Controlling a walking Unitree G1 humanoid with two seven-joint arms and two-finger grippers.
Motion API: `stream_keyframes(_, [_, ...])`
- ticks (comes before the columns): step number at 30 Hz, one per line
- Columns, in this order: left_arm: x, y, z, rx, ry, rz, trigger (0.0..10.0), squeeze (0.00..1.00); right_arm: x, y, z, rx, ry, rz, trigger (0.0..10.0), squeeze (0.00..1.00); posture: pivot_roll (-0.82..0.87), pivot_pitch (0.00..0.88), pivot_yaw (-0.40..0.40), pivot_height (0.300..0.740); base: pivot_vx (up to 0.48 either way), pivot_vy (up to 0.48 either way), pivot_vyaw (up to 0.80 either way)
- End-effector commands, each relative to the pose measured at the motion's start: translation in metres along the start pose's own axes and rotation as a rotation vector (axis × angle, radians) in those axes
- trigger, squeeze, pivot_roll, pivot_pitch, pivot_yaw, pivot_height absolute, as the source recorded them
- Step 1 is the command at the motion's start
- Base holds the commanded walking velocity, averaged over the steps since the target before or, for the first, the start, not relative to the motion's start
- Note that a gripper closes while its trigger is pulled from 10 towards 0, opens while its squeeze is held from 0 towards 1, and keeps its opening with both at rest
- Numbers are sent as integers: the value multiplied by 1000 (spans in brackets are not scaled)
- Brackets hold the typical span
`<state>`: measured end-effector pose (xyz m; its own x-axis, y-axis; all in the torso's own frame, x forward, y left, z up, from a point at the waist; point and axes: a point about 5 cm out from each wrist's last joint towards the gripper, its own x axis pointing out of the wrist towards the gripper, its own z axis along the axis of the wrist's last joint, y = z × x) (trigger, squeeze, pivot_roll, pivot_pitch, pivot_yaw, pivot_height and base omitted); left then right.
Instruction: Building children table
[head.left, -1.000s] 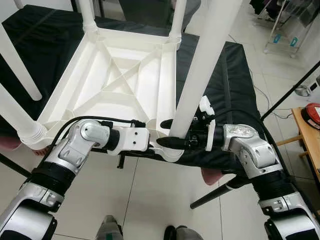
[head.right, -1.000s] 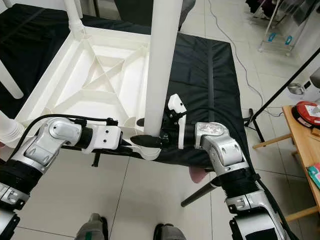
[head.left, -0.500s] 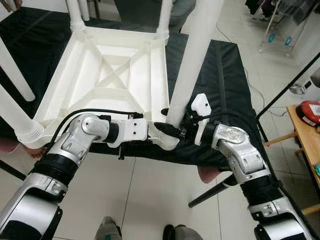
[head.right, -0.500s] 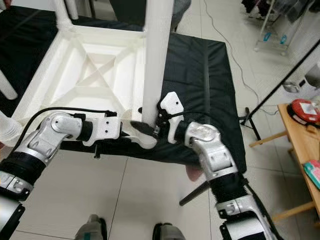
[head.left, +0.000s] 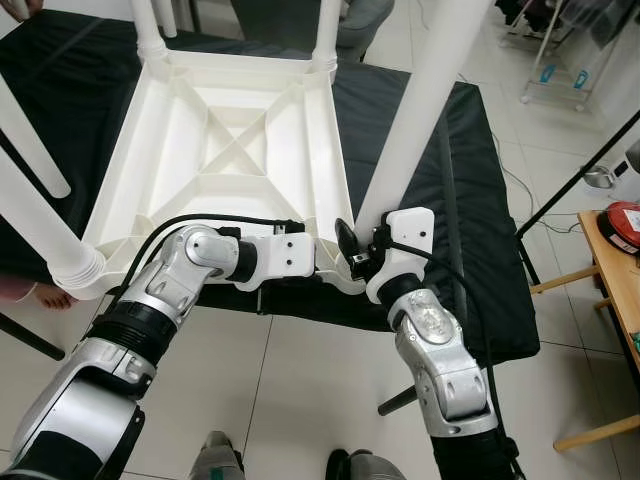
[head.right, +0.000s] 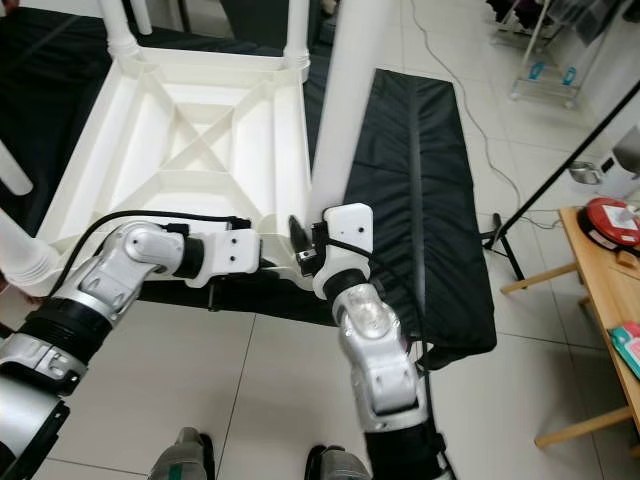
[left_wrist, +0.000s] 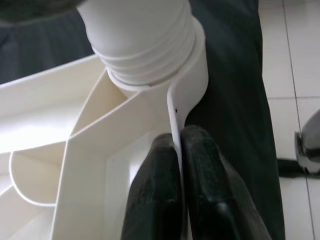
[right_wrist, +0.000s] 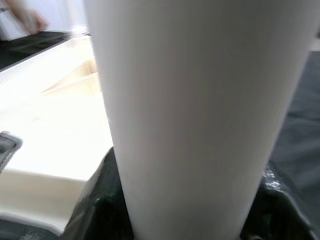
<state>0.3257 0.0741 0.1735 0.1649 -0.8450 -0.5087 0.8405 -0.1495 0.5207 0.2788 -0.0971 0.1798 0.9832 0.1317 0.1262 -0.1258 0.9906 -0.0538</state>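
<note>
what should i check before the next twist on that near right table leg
1. Left tool pinching the tabletop rim beside the corner socket: ok, both fingers sit either side of the rim wall.
2. Right tool around the leg near its base: ok, leg sits between the fingers.
3. Leg fully seated in the socket: cannot tell, threaded rings are visible above the collar.
4. Upturned tabletop resting on the black cloth: ok.
5. Leg straight in the socket: cannot tell.

I count one upturned white tabletop (head.left: 240, 150) on one black mat (head.left: 470, 200). Four white legs (head.left: 420, 100) stand up from it. My two grippers, left gripper (left_wrist: 177, 165) and right gripper (head.left: 348, 245), work at it.
</note>
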Motion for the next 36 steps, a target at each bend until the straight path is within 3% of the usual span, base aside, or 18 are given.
stream_keyframes(1, [5, -4, 36, 213, -193, -114, 0, 0, -21, -66, -46, -65, 234, -467, 0, 0, 147, 170, -69, 740, 0, 0, 0])
stream_keyframes(2, [5, -4, 36, 214, -193, -115, 0, 0, -18, -61, -44, -62, 215, -425, 10000, 0, 147, 170, -69, 740, 0, 0, 0])
stream_keyframes(6, [5, -4, 35, 214, -193, -116, 0, 0, -14, -53, -42, -51, 200, -349, 10000, 0, 147, 170, -69, 740, 0, 0, 0])
stream_keyframes(10, [5, -5, 34, 212, -194, -117, 0, 0, 4, -32, -15, -140, 55, 35, 10000, 0, 146, 160, -72, 740, 0, 0, 0])
stream_keyframes(14, [6, -5, 34, 211, -195, -116, 0, 0, 5, -33, -14, -133, 52, 46, 10000, 0, 146, 160, -72, 740, 0, 0, 0])
stream_keyframes(15, [6, -6, 34, 210, -195, -115, 0, 0, 6, -34, -13, -134, 47, 60, 10000, 1000, 147, 158, -75, 740, 0, 0, 0])
stream_keyframes(16, [6, -6, 34, 210, -195, -115, 0, 0, 6, -34, -13, -134, 47, 60, 10000, 1000, 147, 158, -75, 740, 0, 0, 0])
stream_keyframes(17, [5, -6, 34, 208, -195, -114, 0, 0, 6, -29, -8, -118, 34, 176, 10000, 0, 151, 156, -78, 740, 0, 0, 0])
stream_keyframes(18, [5, -6, 34, 207, -195, -114, 0, 0, 3, -23, -3, -103, 24, 296, 10000, 0, 151, 156, -78, 740, 0, 0, 0])
stream_keyframes(20, [5, -6, 34, 207, -195, -114, 0, 0, 3, -23, -3, -103, 24, 296, 10000, 0, 151, 156, -78, 740, 0, 0, 0])
stream_keyframes(21, [5, -6, 33, 207, -196, -113, 0, 0, 1, -20, 0, -92, 18, 381, 10000, 0, 151, 156, -78, 740, 0, 0, 0])
stream_keyframes(22, [5, -6, 33, 207, -196, -113, 0, 0, 1, -20, 0, -92, 18, 381, 10000, 0, 151, 156, -78, 740, 0, 0, 0])
stream_keyframes(23, [5, -6, 33, 207, -197, -116, 0, 0, -7, -15, 4, -101, 23, 579, 10000, 0, 151, 156, -78, 740, 0, 0, 0])
stream_keyframes(24, [5, -6, 33, 207, -197, -116, 0, 0, -7, -15, 4, -101, 23, 579, 10000, 0, 151, 156, -78, 740, 0, 0, 0])
stream_keyframes(26, [5, -7, 34, 209, -201, -125, 0, 0, -22, -18, 5, -147, 79, 890, 10000, 0, 148, 151, -71, 740, 0, 0, 0])
stream_keyframes(27, [5, -7, 34, 209, -201, -125, 0, 0, -22, -18, 5, -147, 79, 890, 10000, 0, 148, 151, -71, 740, 0, 0, 0])
stream_keyframes(29, [5, -9, 33, 211, -204, -134, 0, 0, -25, -26, 3, -170, 141, 1045, 10000, 0, 151, 149, -69, 740, 0, 0, 0])
stream_keyframes(36, [5, -11, 33, 214, -209, -143, 0, 0, -14, -37, -2, -212, 202, 1136, 10000, 0, 151, 149, -69, 740, 0, 0, 0])
